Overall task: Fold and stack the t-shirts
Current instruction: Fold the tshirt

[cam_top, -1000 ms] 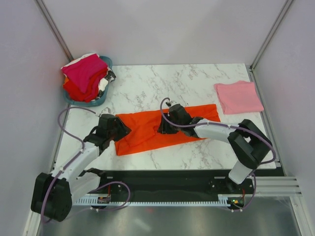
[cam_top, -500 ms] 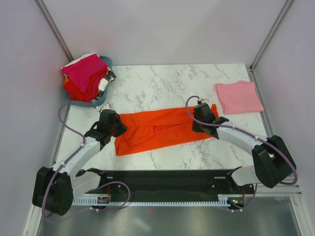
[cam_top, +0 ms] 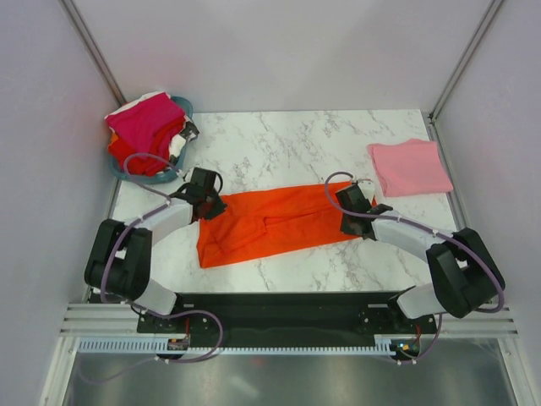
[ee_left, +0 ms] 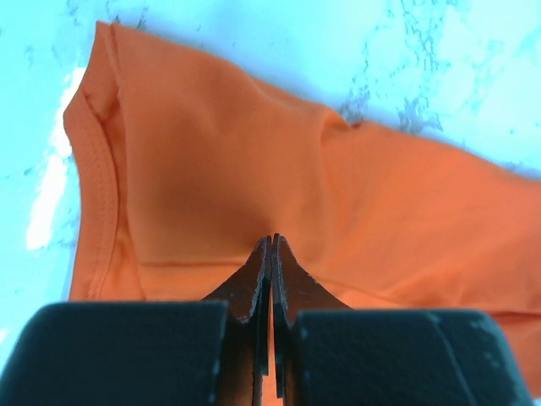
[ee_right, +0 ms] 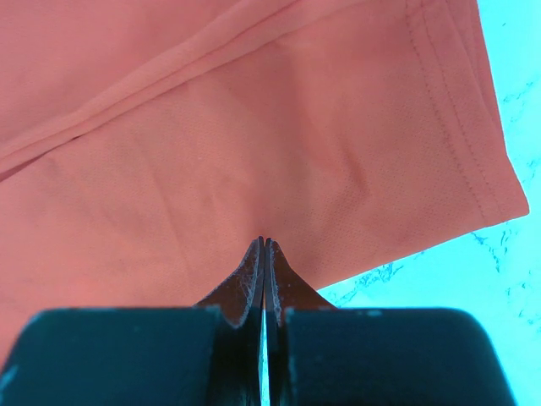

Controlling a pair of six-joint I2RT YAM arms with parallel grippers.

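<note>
An orange-red t-shirt [cam_top: 279,224] lies folded into a long band across the middle of the marble table. My left gripper [cam_top: 210,203] sits at the band's left end, near its far corner. Seen from the left wrist, that gripper [ee_left: 272,239] is shut, its tips resting on the creased orange cloth [ee_left: 211,169]. At the right end is my right gripper [cam_top: 348,203]. The right wrist view shows it [ee_right: 264,241] shut too, tips touching the cloth [ee_right: 211,127] near the hemmed edge. No cloth shows between either pair of jaws. A light pink t-shirt [cam_top: 410,167] lies folded at the right.
A teal basket [cam_top: 161,176] at the far left corner holds a heap of magenta [cam_top: 144,123], red and white shirts. Grey walls close in the table on three sides. Bare marble shows behind the orange shirt and in front of it.
Both grippers have shut. The right one has slid from the shirt's middle to its right end, and the left one has shifted a little toward the shirt's far left corner. The band lies flatter.
</note>
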